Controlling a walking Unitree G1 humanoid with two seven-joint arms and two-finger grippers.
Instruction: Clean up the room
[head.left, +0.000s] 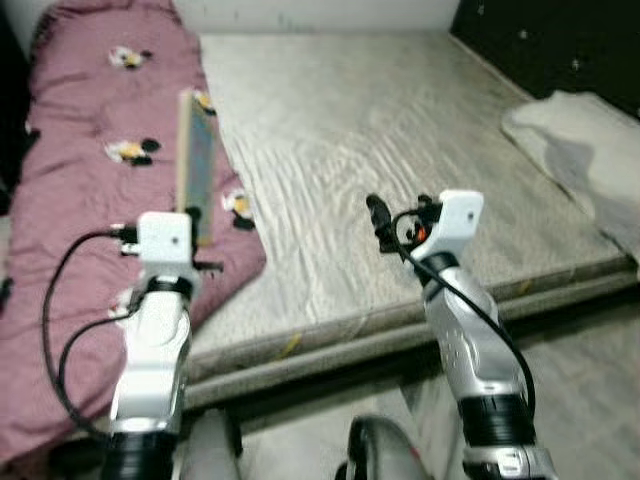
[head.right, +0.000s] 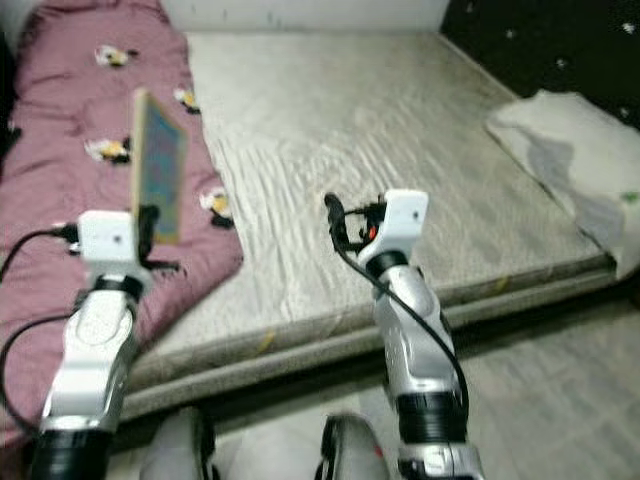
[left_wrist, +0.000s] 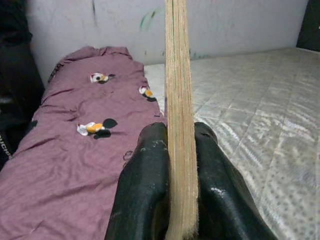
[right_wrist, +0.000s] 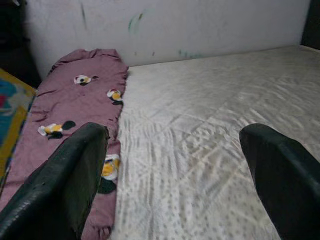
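Wooden board (left_wrist: 179, 100) | upright, pinched in left hand (left_wrist: 177, 200) | over mattress (head.left: 400, 150)

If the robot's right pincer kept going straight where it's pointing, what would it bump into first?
Probably the bare grey mattress. The open right pincer points low across it toward the white wall; depth is hard to judge.

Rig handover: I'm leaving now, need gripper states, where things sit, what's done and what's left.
Left gripper: shut on the flat wooden board, held upright on edge above the pink blanket.
Right gripper: open, holding nothing, raised over the bare mattress.
Light bedding pile lies at the mattress's right edge.
Done: board picked up.
Left: put the board away; the blanket and bedding probably need tidying too.
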